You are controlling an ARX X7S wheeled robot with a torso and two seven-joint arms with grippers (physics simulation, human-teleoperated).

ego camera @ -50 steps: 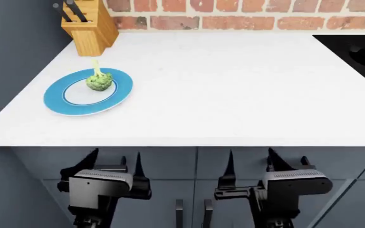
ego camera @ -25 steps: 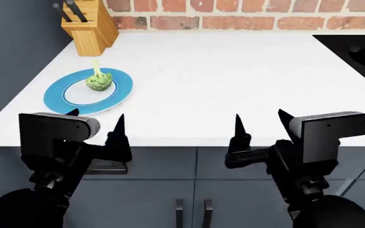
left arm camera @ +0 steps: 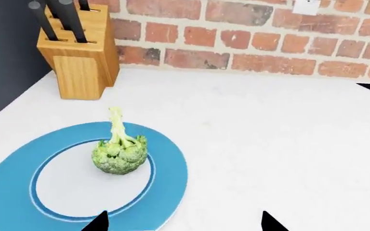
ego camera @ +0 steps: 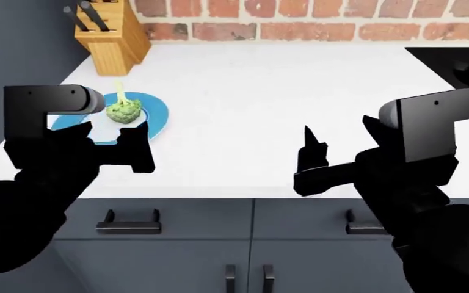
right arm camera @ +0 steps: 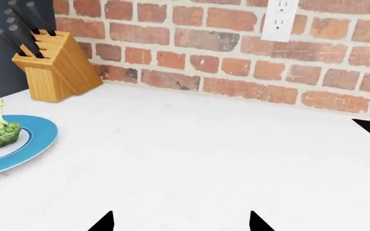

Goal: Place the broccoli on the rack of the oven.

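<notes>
Our left gripper [ego camera: 119,141] is hovering with its jaws apart just short of the broccoli [ego camera: 124,112], which is sitting head-down on the blue plate [ego camera: 154,116]; we are aiming to close around the head, not the thin stalk.

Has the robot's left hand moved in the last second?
Yes. The left hand has risen from below the white countertop's front edge to in front of the blue-rimmed plate holding the green broccoli floret.
</notes>
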